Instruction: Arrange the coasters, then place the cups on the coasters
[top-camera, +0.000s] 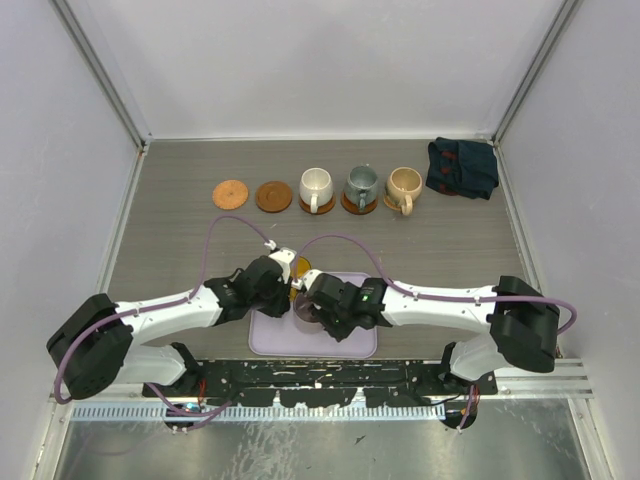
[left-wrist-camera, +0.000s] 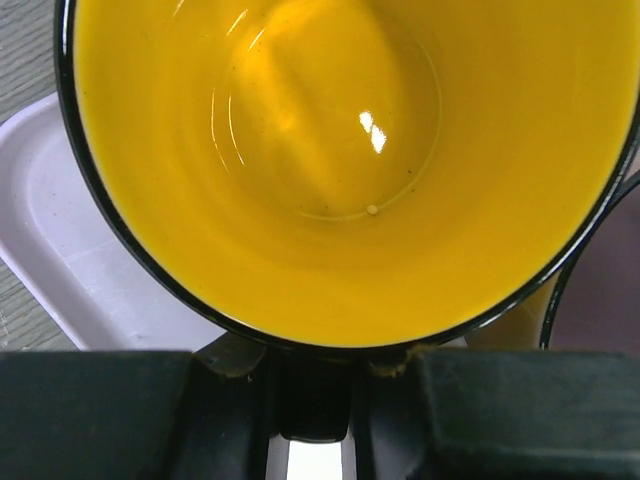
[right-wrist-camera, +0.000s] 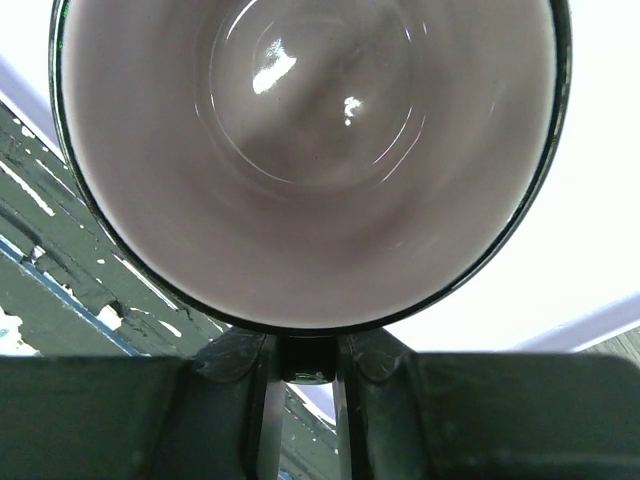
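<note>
Plainly, the job is past its middle. The coasters lie in a row along the far edge of the worktop. The two toward the far left corner are bare. The three to their right carry the cream-white cup, the grey-green cup and the beige cup.

As I judge it, what is left is to move the yellow cup and the purplish cup onto those two bare discs. Both cups are at the lavender tray, at the middle of the near edge; I cannot tell whether they rest on it or are just off it.

The left tool straddles a dark handle-like part at the yellow cup's rim. The right tool does likewise at the purplish cup. Both stand narrow, but whether either is clamped I cannot tell.

A dark blue cloth sits in the far right corner. No brand, label or writing can be read anywhere.
</note>
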